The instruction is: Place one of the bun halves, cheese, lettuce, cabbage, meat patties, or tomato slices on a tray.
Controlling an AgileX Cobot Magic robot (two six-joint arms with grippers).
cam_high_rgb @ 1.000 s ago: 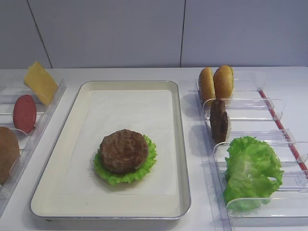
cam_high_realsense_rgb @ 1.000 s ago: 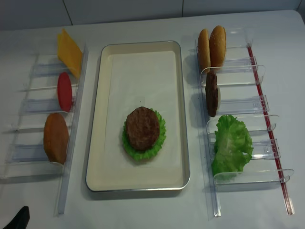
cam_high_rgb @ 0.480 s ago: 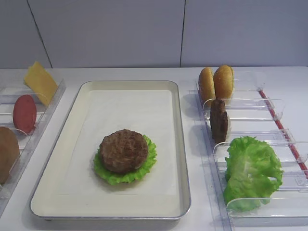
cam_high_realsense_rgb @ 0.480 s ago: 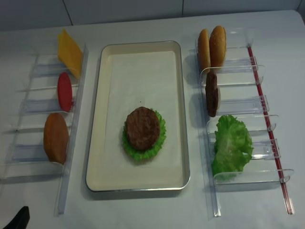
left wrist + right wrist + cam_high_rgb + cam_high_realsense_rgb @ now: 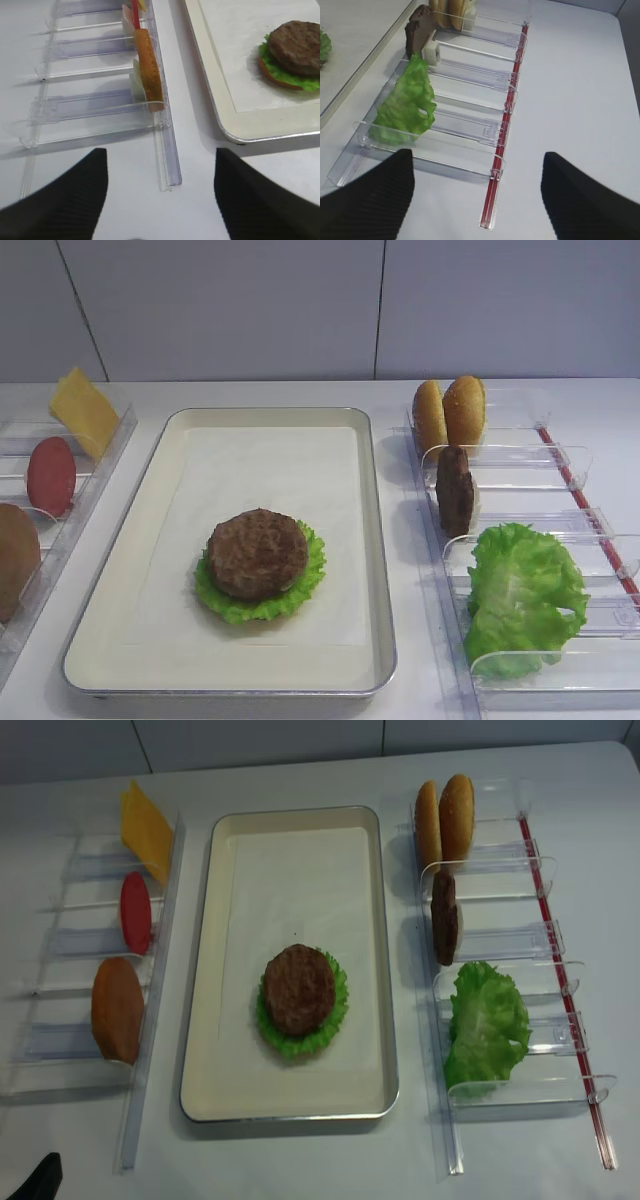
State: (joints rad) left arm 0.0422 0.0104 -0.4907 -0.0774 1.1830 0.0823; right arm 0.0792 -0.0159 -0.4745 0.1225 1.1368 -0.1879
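On the cream tray (image 5: 380, 540) a meat patty (image 5: 258, 552) lies on lettuce (image 5: 300, 592), with a bun edge (image 5: 272, 80) showing beneath. The right rack holds two bun halves (image 5: 450, 412), a patty (image 5: 455, 490) and lettuce (image 5: 522, 595). The left rack holds cheese (image 5: 84, 412), a tomato slice (image 5: 51, 476) and a bun half (image 5: 17, 558). Cabbage is out of view. My left gripper (image 5: 160, 200) is open and empty over the table, before the left rack's near end. My right gripper (image 5: 477, 195) is open and empty before the right rack's near end.
Both clear plastic racks (image 5: 500, 940) (image 5: 90, 940) flank the tray lengthwise. A red strip (image 5: 502, 150) runs along the right rack's outer side. A dark part of the left arm (image 5: 40, 1178) shows at the bottom left corner.
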